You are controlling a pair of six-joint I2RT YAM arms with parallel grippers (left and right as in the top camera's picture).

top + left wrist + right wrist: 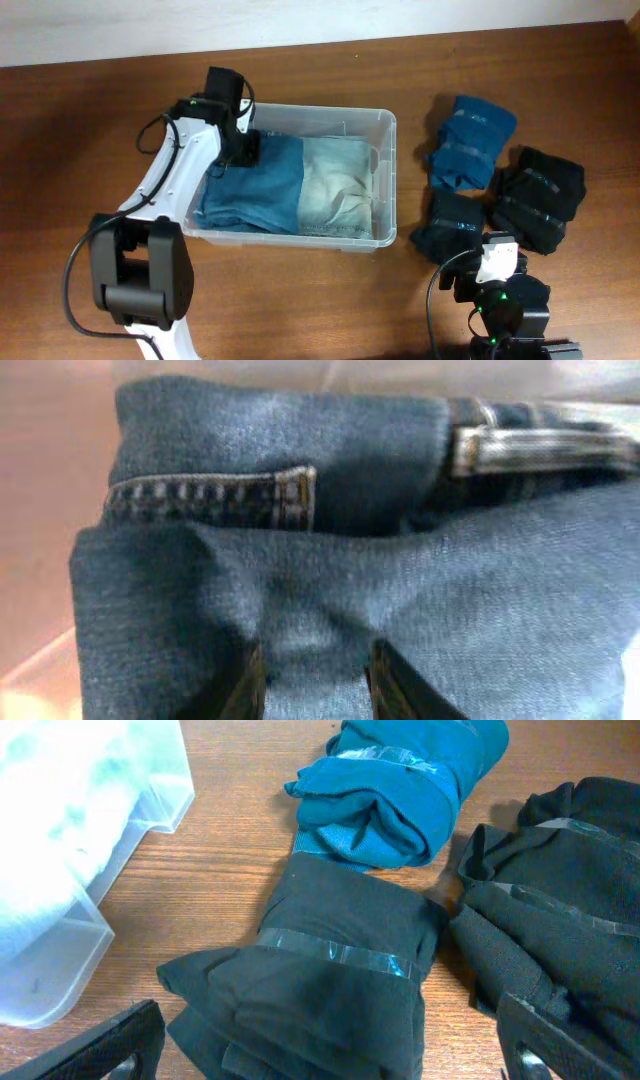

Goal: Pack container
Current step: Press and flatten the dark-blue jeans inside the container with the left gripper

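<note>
The clear container (pixel 388 180) stands mid-table and holds folded blue jeans (pixel 255 190) on the left and pale washed jeans (pixel 335 185) on the right. My left gripper (pixel 245 150) is inside the bin at its far left. In the left wrist view its jaws (pixel 312 680) pinch a puckered fold of the blue jeans (pixel 300 560). My right gripper (pixel 495 262) is wide open at the front right. In the right wrist view its fingers (pixel 330 1050) straddle a taped dark navy bundle (pixel 330 980) without touching it. The container's corner (pixel 60 870) shows at the left.
A taped teal bundle (pixel 470 140) (pixel 400 790) lies right of the bin. A black bundle (pixel 540 195) (pixel 570 900) lies further right. The dark navy bundle (pixel 455 225) lies in front of the teal one. Bare wooden table (pixel 90 120) spreads to the left.
</note>
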